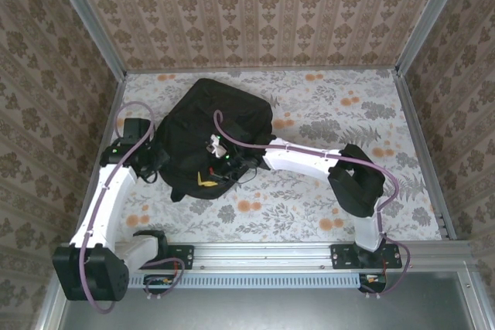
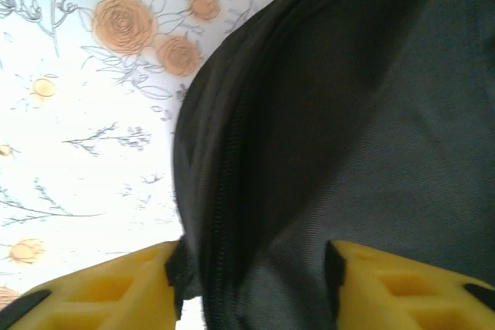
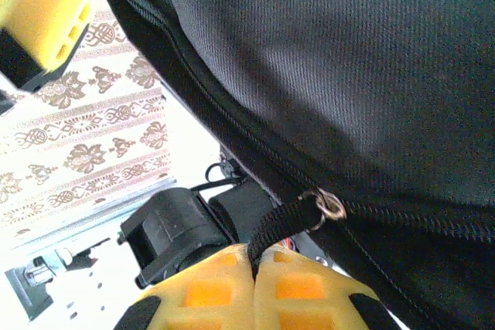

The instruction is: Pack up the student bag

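Student bag point(image 1: 220, 125): big black soft backpack, woven matte fabric with a fine diagonal weave, rounded outline, lying flat on the surface point(image 1: 332, 113) left of centre, towards the far wall. The surface has a pale cloth with grey leaves and orange flowers. Walls point(image 1: 255, 5) on three sides are beige damask wallpaper, and an aluminium rail point(image 1: 263, 256) runs along the near edge with both arm bases on it. The left end effector point(image 2: 255, 287) is at the bag's left edge. Its yellow foam-like fingers point(image 2: 108, 295) have square recesses and stand apart, open. A bulge of black fabric sits between them and the left finger looks to be touching it; no clamp is visible. A dark zipper point(image 2: 224, 191) runs down that fold, with its teeth hard to read in shadow. The right end effector point(image 3: 254, 287) is at the bag's near edge, its yellow fingers pressed together and closed on a black webbing pull strap point(image 3: 274, 229). The strap loops through a small metal ring point(image 3: 332, 206) on the zipper line and looks taut. The white right arm reaches in from the right in the top view, with only its dark wrist over the bag and the yellow fingers still visible. A black boxy motor housing point(image 3: 174, 229) sits behind the strap, partly hidden. A blurred yellow block point(image 3: 46, 5) is cut off at the top left corner of the right wrist view; cannot tell what it belongs to. The bag's opening and contents are not readable, and the fingers are cropped at the bottom of both wrist views.
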Motion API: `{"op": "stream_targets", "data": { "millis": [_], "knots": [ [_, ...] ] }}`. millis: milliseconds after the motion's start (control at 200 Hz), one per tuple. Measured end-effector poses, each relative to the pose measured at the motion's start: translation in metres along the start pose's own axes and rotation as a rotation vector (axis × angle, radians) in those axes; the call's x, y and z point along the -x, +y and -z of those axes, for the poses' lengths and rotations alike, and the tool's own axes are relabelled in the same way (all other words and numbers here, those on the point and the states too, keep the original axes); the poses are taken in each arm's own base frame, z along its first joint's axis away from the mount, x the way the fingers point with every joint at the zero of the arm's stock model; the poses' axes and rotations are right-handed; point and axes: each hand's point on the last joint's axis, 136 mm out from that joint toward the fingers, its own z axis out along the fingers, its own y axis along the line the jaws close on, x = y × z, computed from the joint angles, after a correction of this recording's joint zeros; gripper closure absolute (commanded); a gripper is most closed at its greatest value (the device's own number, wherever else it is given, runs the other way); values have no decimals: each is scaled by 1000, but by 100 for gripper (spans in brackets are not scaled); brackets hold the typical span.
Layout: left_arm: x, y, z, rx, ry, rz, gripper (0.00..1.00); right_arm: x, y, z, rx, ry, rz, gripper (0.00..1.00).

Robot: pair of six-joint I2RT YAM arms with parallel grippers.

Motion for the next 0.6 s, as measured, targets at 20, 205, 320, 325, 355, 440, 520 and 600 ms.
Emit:
{"op": "stream_targets", "data": {
  "millis": [20,205,320,325,355,440,520,600],
  "knots": [
    [0,-2,2,-14,-2,4,43,1,0,-1,2,-1,-1,100],
    [-23,-16,20,-158,30,101,43,3,1,-2,6,-4,-11,100],
    [-55,-16,12,-180,115,151,44,4,3,-2,16,-10,-20,100],
    [-57,-16,11,-180,121,154,44,4,3,-2,17,-10,-20,100],
    [-64,-16,8,-177,143,160,44,4,3,-3,19,-11,-21,100],
    [-79,-17,2,-164,193,170,44,4,2,-4,21,-13,-29,100],
    [-85,-21,0,-159,213,173,44,4,1,-4,23,-13,-35,100],
    [-87,-23,-3,-154,223,179,44,4,0,-5,22,-13,-35,100]
  ]
}}
